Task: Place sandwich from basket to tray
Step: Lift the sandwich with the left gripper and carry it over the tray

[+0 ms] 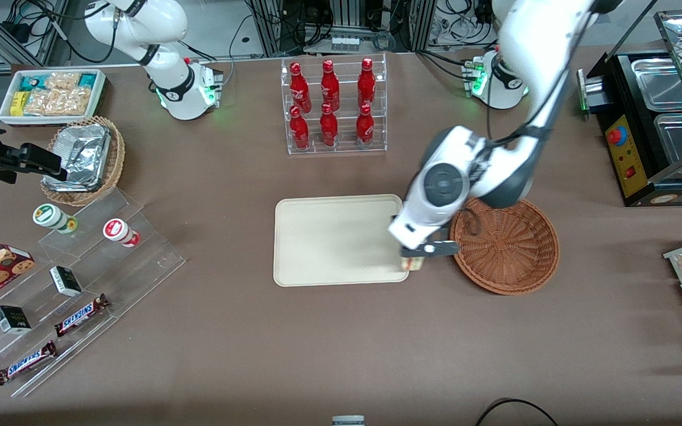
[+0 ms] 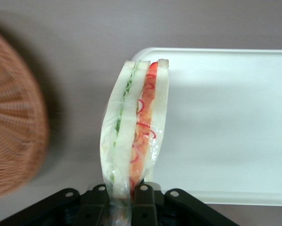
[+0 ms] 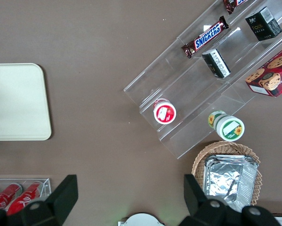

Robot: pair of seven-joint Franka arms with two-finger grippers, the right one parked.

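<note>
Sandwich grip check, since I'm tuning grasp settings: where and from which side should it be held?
Across its flat bread faces at one end, from above, as the gripper does now at the tray edge: the sandwich is a thin wedge standing edgewise.

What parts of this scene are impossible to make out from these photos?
- Sandwich: front view, mostly hidden under the gripper; only a corner shows.
- Basket: blurred and cut off by the edge in the left wrist view.
- Tray: front view, part of the right edge under the arm is covered.
</note>
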